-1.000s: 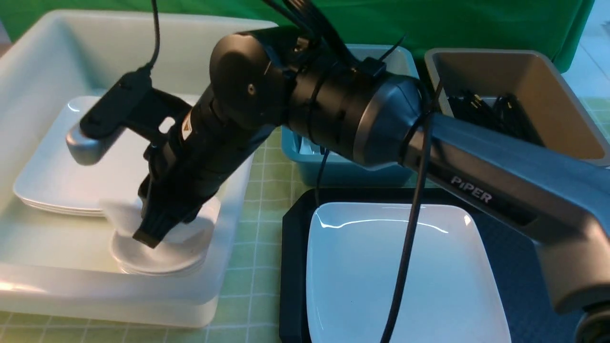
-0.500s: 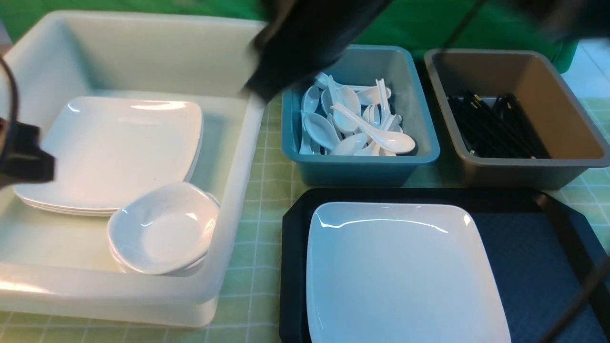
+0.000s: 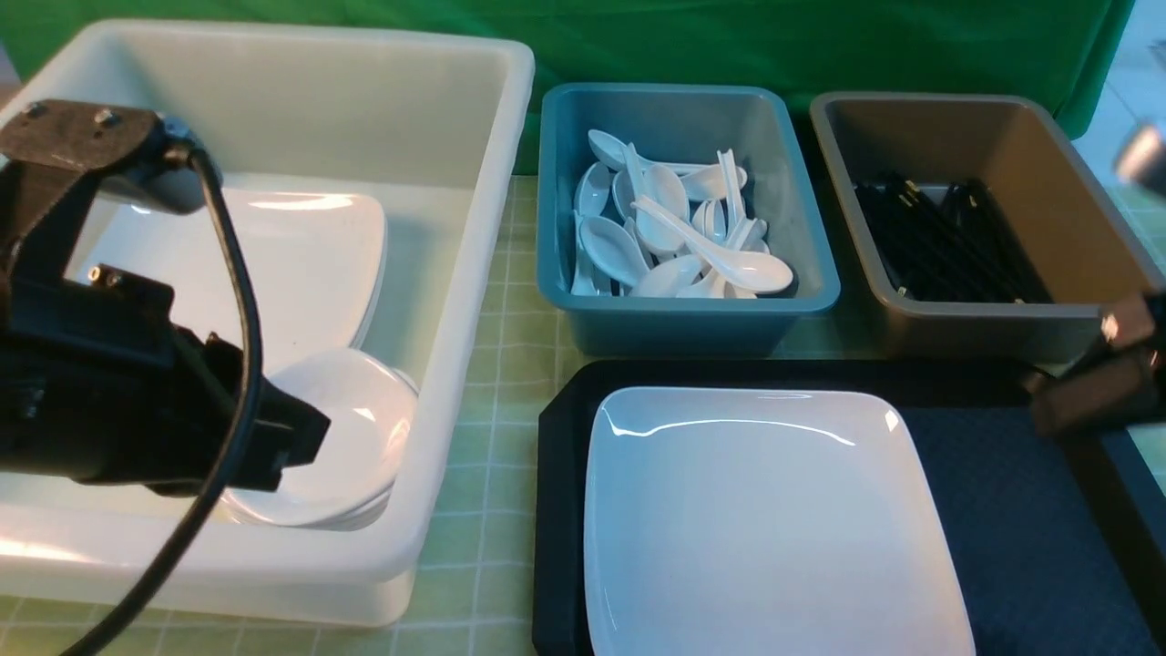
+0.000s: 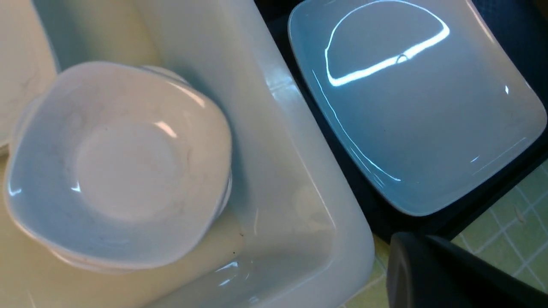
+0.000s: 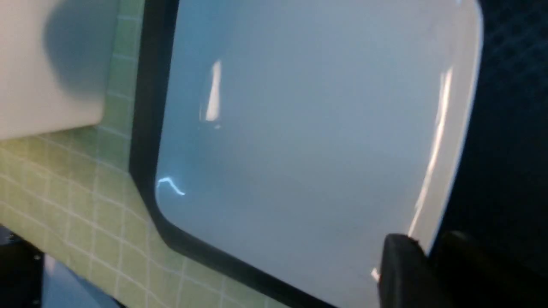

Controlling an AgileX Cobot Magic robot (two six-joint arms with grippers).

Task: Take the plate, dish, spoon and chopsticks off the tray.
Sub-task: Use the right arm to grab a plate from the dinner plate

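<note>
The large white plate (image 3: pixel 774 519) (image 4: pixel 419 119) (image 5: pixel 308 141) lies on the left half of the black tray (image 3: pixel 993 510) (image 5: pixel 505 128); nothing else shows on the tray. A small white dish (image 3: pixel 360 437) (image 4: pixel 120 171) tops a stack in the white tub (image 3: pixel 474 273). Several spoons (image 3: pixel 674 237) fill the blue tub, and chopsticks (image 3: pixel 938 246) lie in the brown-grey tub. My left gripper (image 3: pixel 305 437) (image 4: pixel 400 252) is shut and empty, hovering by the dish stack. My right gripper (image 3: pixel 1048 410) (image 5: pixel 430 252) is blurred above the tray's right side, its tips near the plate's edge.
Under the dishes' far side, a stack of large white plates (image 3: pixel 273 264) sits in the white tub. The blue tub (image 3: pixel 683 328) and brown-grey tub (image 3: pixel 984 333) stand just behind the tray. A green checked mat (image 3: pixel 492 437) covers the table.
My right arm has pulled back from the dish stack in the white tub, crossing to the tray's right side. The dish stays on the stack. My left arm has come in over the tub.
</note>
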